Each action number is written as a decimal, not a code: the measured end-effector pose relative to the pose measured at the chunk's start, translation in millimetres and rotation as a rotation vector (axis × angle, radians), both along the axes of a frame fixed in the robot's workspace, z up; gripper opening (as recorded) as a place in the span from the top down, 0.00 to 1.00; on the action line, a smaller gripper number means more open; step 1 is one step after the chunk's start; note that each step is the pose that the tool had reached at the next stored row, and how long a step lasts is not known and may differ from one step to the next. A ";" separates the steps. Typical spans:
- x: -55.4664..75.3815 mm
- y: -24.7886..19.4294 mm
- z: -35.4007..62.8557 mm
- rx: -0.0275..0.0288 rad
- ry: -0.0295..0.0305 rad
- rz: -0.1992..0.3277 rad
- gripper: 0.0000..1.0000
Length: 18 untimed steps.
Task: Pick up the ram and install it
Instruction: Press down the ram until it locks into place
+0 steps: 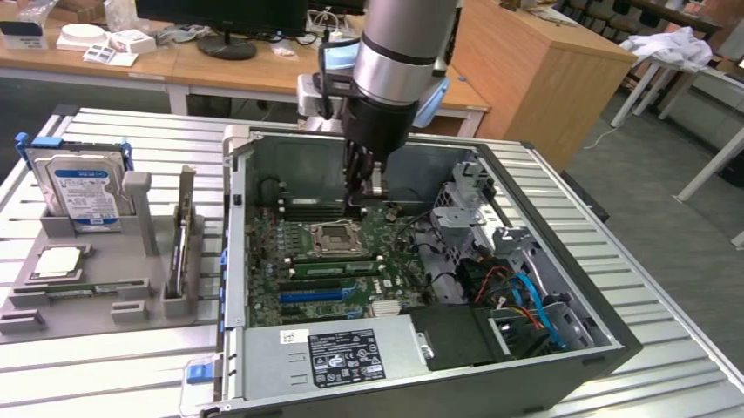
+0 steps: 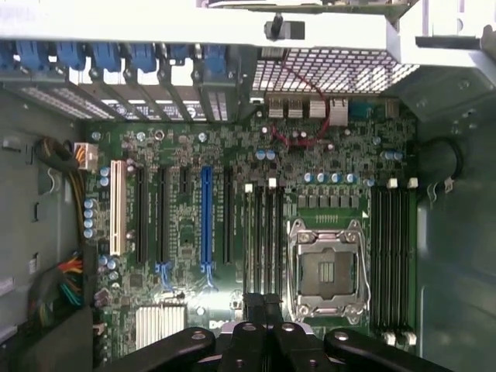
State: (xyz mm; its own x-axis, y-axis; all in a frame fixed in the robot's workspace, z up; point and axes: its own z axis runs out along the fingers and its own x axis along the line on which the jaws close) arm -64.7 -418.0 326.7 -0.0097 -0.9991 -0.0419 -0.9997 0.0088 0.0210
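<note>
Over the motherboard (image 2: 232, 232) — gripper (image 2: 263, 304) shut, holding nothing visible.

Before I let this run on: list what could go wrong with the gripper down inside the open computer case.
1. The shut black gripper hangs well above the green motherboard. A drift on the way down could strike the open silver processor socket below it.
2. The black memory slots are narrow and closely packed, so a small misalignment on the way down could jam against them or stress the board.
</note>
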 end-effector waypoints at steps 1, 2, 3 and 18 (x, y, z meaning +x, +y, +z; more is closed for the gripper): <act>1.7 -0.1 0.0 0.0000 0.0000 0.000 0.89; 3.1 -0.2 0.0 0.0000 0.0000 0.000 0.89; 4.1 -0.3 0.0 0.0000 0.0000 0.000 0.89; 4.5 -0.3 12.6 0.0002 -0.0001 0.000 0.89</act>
State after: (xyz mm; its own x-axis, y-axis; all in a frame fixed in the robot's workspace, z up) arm -60.1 -418.3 339.3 -0.0094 -0.9991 -0.0421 -0.9997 0.0086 0.0208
